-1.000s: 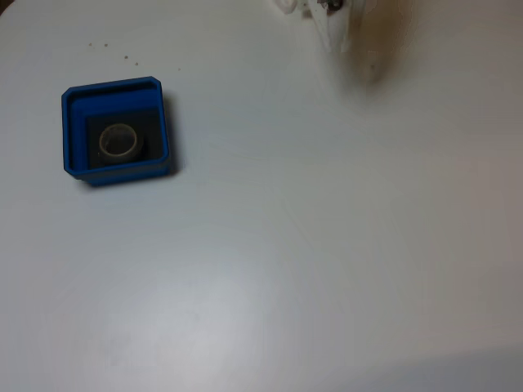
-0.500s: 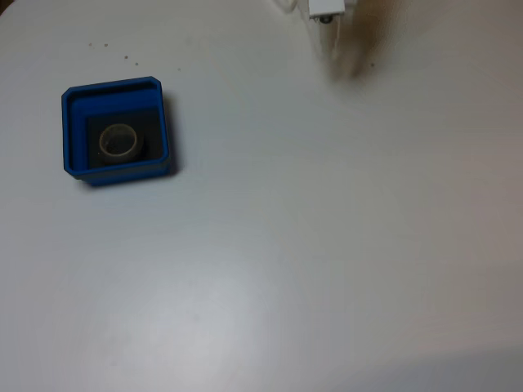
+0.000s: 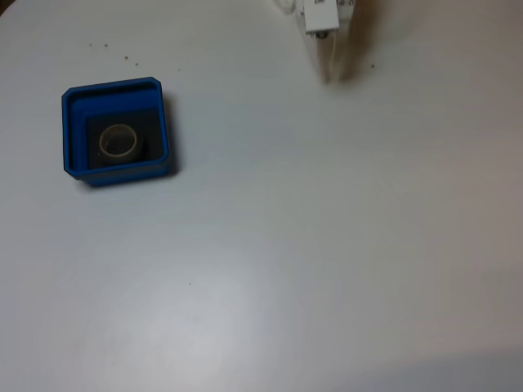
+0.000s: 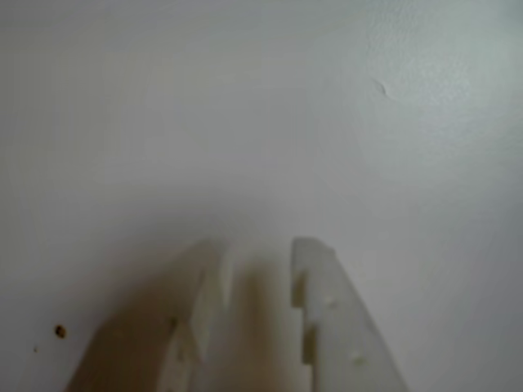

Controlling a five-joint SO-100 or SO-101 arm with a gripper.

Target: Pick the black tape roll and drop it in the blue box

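Fixed view, black tape roll (image 3: 119,142) with pale core lying flat inside blue box (image 3: 115,87); white pincer (image 4: 255,249) slightly parted, empty

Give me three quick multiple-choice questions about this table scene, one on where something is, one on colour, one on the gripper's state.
1. Where is the black tape roll?
A. inside the blue box
B. on the bare table
C. in the gripper
2. What colour is the roll's inner core?
A. red
B. pale beige
C. green
3. What is the gripper holding?
A. the roll
B. the box
C. nothing

Answers: A, the roll lies on the box's dark floor; B, the core looks pale; C, only table shows between its fingers in the wrist view.
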